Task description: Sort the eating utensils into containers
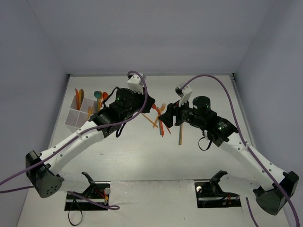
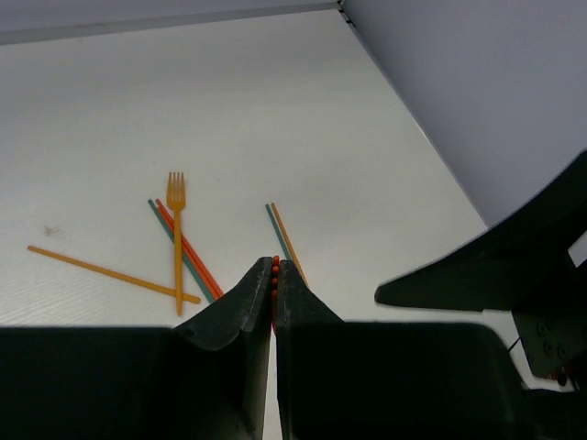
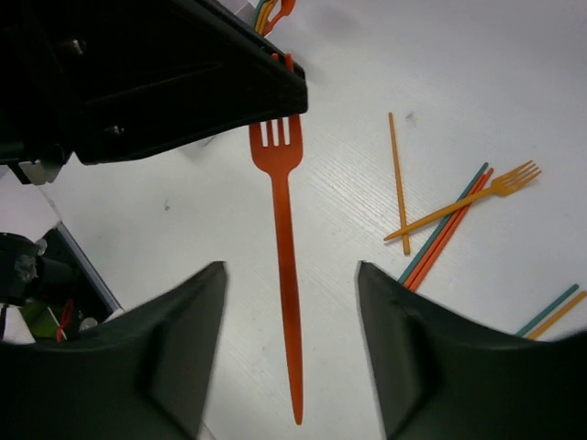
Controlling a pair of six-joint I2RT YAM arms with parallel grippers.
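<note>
An orange-red fork (image 3: pixel 282 229) hangs in the air by its tines, and my left gripper (image 2: pixel 275 266) is shut on them; the red tine tips (image 2: pixel 274 271) show between its fingertips. My right gripper (image 3: pixel 290 268) is open, its fingers (image 3: pixel 183 321) standing on either side of the fork's handle without touching it. From above, the left gripper (image 1: pixel 152 108) and the right gripper (image 1: pixel 165 115) meet over the middle of the table. The white compartment box (image 1: pixel 78 113), the container, stands at the far left with orange and teal utensils (image 1: pixel 97 96) upright in it.
Loose utensils lie on the table below the grippers: an orange fork (image 2: pixel 176 234) across red and teal sticks (image 2: pixel 188 249), an orange stick (image 2: pixel 101 272), and another teal and orange pair (image 2: pixel 282 229). One orange stick (image 1: pixel 180 135) lies near the right arm. Grey walls enclose the table.
</note>
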